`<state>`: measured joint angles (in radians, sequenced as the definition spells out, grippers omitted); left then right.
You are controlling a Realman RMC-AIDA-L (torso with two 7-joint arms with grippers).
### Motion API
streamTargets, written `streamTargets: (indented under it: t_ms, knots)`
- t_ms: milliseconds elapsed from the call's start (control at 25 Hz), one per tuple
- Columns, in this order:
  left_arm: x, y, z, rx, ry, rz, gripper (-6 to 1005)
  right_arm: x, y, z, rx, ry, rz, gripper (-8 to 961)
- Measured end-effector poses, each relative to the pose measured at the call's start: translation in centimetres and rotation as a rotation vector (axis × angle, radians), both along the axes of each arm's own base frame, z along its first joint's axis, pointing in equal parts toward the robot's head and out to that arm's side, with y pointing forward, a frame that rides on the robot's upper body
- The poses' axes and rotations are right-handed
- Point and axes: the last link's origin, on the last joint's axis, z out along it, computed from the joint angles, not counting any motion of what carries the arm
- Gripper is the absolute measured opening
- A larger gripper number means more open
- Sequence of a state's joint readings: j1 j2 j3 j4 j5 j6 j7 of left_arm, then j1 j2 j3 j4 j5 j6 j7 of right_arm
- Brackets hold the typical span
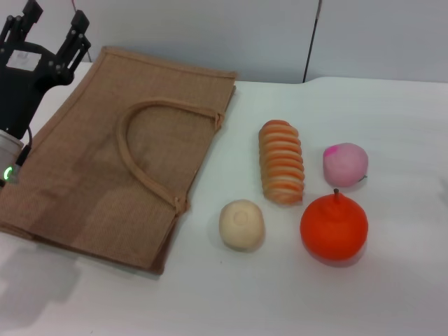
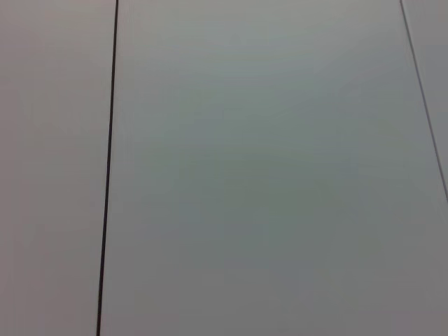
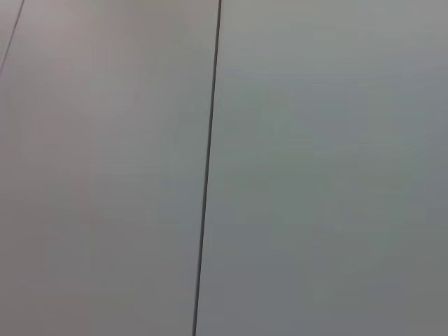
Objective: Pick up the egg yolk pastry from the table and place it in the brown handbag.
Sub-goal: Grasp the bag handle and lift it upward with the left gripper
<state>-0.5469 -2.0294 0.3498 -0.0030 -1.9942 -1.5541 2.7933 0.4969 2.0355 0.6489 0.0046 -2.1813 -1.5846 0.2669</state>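
Note:
The egg yolk pastry (image 1: 242,225), a small pale cream-yellow round bun with a dimple on top, lies on the white table near the front, just right of the brown handbag (image 1: 84,182). The handbag is a large flat tan woven tote lying on the left side of the table, its looped handle (image 1: 143,150) on top. My left gripper (image 1: 49,31) is raised at the far left, above the bag's back left corner, fingers apart and empty. My right gripper is out of view. Both wrist views show only a grey wall.
A long orange-and-cream ridged bread roll (image 1: 281,161) lies right of the bag. A pink peach-like ball (image 1: 344,164) and an orange (image 1: 334,227) lie further right. The white table (image 1: 280,301) runs to a grey wall behind.

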Motion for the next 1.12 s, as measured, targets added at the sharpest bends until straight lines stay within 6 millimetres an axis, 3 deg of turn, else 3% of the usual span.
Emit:
streamTargets:
  t_ms: [640,1120]
  knots:
    - [-0.2,0.1,0.1,-0.036,-0.057,0.005,770,0.0,0.0,0.0,0.000,0.000,0.001,879]
    - [-0.9,3.2,2.8,-0.521,-0.400,0.043,771,-0.1,0.1,0.0,-0.001,0.000,0.002,880]
